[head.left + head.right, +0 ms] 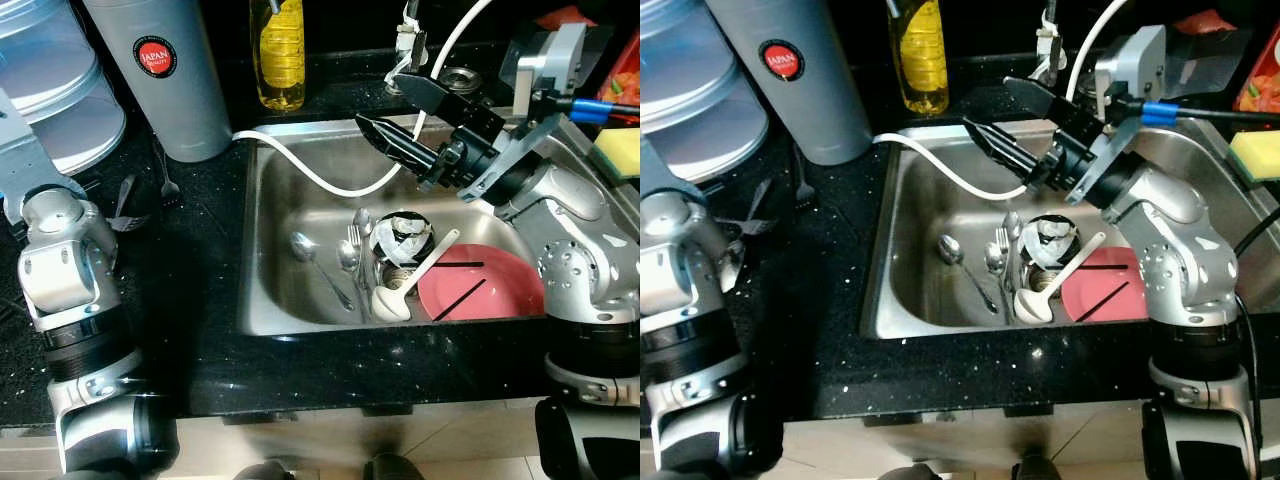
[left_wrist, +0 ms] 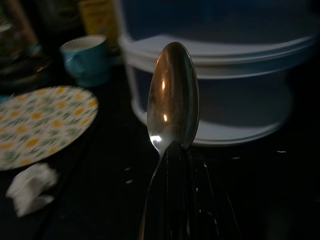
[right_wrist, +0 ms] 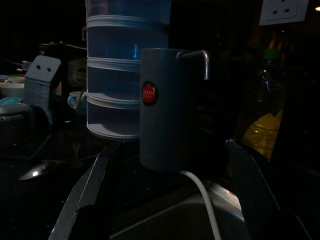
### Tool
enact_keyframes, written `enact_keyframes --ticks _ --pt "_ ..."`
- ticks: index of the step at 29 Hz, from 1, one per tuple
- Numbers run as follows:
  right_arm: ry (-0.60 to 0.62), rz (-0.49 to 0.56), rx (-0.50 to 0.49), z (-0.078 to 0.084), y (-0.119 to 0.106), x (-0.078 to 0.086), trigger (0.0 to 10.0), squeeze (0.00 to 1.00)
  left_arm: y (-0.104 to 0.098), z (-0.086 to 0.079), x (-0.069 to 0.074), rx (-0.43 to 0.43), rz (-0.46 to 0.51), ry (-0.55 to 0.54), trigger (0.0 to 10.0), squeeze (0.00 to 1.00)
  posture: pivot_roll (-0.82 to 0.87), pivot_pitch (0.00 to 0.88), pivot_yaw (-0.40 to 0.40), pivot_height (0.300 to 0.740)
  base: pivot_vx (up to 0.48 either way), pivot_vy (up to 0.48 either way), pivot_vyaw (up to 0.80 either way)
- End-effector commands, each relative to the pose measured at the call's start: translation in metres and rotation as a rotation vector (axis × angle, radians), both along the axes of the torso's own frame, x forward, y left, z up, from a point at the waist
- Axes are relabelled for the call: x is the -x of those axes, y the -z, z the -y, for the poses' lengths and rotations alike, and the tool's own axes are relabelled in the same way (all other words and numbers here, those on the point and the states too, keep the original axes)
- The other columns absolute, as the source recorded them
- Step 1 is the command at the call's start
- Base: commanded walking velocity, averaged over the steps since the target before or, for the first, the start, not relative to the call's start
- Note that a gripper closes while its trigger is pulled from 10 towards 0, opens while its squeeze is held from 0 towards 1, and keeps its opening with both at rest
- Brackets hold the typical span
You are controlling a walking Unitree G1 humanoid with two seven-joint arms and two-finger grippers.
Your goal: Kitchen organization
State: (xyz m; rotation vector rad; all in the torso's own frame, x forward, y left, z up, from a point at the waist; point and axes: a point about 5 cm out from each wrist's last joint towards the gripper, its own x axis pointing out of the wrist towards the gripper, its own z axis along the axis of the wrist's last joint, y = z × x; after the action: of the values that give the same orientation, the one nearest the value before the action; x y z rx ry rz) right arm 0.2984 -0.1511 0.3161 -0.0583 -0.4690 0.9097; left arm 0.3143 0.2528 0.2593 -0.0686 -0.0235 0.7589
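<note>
- The right gripper [image 1: 400, 115] hangs above the back of the sink [image 1: 262, 240], upper middle of the frame, its two black fingers spread wide with nothing between them.
- The left gripper [image 2: 175, 165], seen from its wrist, is closed on the handle of a spoon [image 2: 172, 100], whose bowl sticks out past the fingertips in front of a stack of pale tubs [image 2: 210, 75].
- In the sink lie more cutlery: a loose spoon [image 1: 318, 262], a fork [image 1: 356, 262] and a white ladle [image 1: 410, 285], beside a crumpled cup [image 1: 400, 238] and a pink plate [image 1: 480, 285] carrying black chopsticks [image 1: 460, 298].
- That cutlery sits below and toward the frame's bottom from the open claw. The handles run mostly front to back, the ladle slanting.
- The right arm looks nearer, but I judge it stays still next while the left arm moves.
- A white hose [image 1: 320, 170] loops under the claw and could snag.
</note>
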Motion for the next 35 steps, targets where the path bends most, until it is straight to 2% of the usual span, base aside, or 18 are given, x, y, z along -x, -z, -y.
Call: enact_keyframes --ticks 1,3,4,6,9,10,11,12,13,19,21,22,23,26,29,32,33,35 --pt "-0.002 0.010 -0.003 -0.001 -0.001 0.001 10.0 0.00 -0.008 0.002 0.001 -0.061 0.037 0.026 0.0 0.00 -0.03 0.096 0.098 0.740 0.000 0.000 0.00" --pt "-0.003 0.009 -0.003 -0.001 -0.001 0.001 10.0 0.00 -0.021 0.020 -0.003 -0.128 0.096 0.134 0.0 0.00 -0.03 0.096 0.098 0.740 0.000 0.000 0.00" --pt "-0.003 0.009 -0.003 -0.001 -0.001 0.001 10.0 0.00 -0.021 0.020 -0.003 -0.128 0.096 0.134 0.0 0.00 -0.03 0.096 0.098 0.740 0.000 0.000 0.00" --pt "-0.003 0.009 -0.003 -0.001 0.000 0.001 10.0 0.00 -0.032 0.038 -0.006 -0.197 0.139 0.234 0.0 0.00 -0.03 0.093 0.099 0.740 0.000 0.000 0.00" --pt "-0.004 0.010 -0.004 -0.001 0.000 0.001 10.0 0.00 -0.039 0.054 -0.007 -0.262 0.171 0.348 0.0 0.00 -0.03 0.090 0.099 0.740 0.000 0.000 0.00" --pt "-0.004 0.010 -0.004 -0.001 0.000 0.001 10.0 0.00 -0.039 0.054 -0.007 -0.262 0.171 0.348 0.0 0.00 -0.03 0.090 0.099 0.740 0.000 0.000 0.00" --pt "-0.003 0.010 -0.005 -0.001 0.000 0.001 10.0 0.00 -0.040 0.065 -0.008 -0.258 0.188 0.433 0.0 0.00 -0.03 0.089 0.100 0.740 0.000 0.000 0.00" --pt "-0.002 0.010 -0.005 -0.001 0.000 0.001 10.0 0.00 -0.041 0.069 -0.007 -0.259 0.197 0.468 0.0 0.00 -0.03 0.088 0.100 0.740 0.000 0.000 0.00" --pt "-0.002 0.010 -0.005 -0.001 0.000 0.001 10.0 0.00 -0.041 0.069 -0.007 -0.259 0.197 0.468 0.0 0.00 -0.03 0.088 0.100 0.740 0.000 0.000 0.00" --pt "-0.002 0.012 -0.005 -0.001 0.000 0.001 10.0 0.00 -0.040 0.093 -0.004 -0.320 0.217 0.622 0.0 0.00 -0.03 0.084 0.099 0.740 0.000 0.000 0.00" --pt "-0.001 0.012 -0.005 -0.001 0.000 0.001 10.0 0.00 -0.035 0.103 -0.003 -0.331 0.197 0.704 0.0 0.00 -0.03 0.084 0.098 0.740 0.000 0.000 0.00" --pt "-0.003 0.013 -0.005 -0.001 0.000 0.001 10.0 0.00 -0.029 0.111 -0.002 -0.333 0.169 0.779 0.0 0.00 -0.03 0.084 0.098 0.740 0.000 0.000 0.00" --pt "-0.003 0.013 -0.005 -0.001 0.000 0.001 10.0 0.00 -0.029 0.111 -0.002 -0.333 0.169 0.779 0.0 0.00 -0.03 0.084 0.098 0.740 0.000 0.000 0.00" --pt "-0.004 0.015 -0.005 -0.001 -0.001 0.001 10.0 0.00 -0.019 0.123 0.000 -0.285 0.127 0.908 0.0 0.00 -0.03 0.084 0.098 0.740 0.000 0.000 0.00" --pt "0.000 0.016 -0.004 -0.001 -0.001 0.001 10.0 0.00 -0.009 0.132 0.001 -0.162 0.110 1.028 0.0 0.00 -0.04 0.089 0.101 0.740 0.000 0.000 0.00" --pt "0.003 0.017 -0.003 -0.001 -0.002 0.001 10.0 0.00 -0.007 0.132 0.001 -0.135 0.106 1.051 0.0 0.00 -0.04 0.090 0.101 0.740 0.000 0.000 0.00" --pt "0.007 0.017 -0.003 0.000 -0.002 0.001 10.0 0.00 -0.003 0.137 0.003 -0.128 0.087 1.114 0.0 0.00 -0.04 0.092 0.101 0.740 0.000 0.000 0.00" --pt "0.008 0.016 -0.003 0.000 -0.002 0.001 10.0 0.00 -0.001 0.139 0.004 -0.127 0.077 1.143 0.0 0.00 -0.04 0.093 0.100 0.740 0.000 0.000 0.00"
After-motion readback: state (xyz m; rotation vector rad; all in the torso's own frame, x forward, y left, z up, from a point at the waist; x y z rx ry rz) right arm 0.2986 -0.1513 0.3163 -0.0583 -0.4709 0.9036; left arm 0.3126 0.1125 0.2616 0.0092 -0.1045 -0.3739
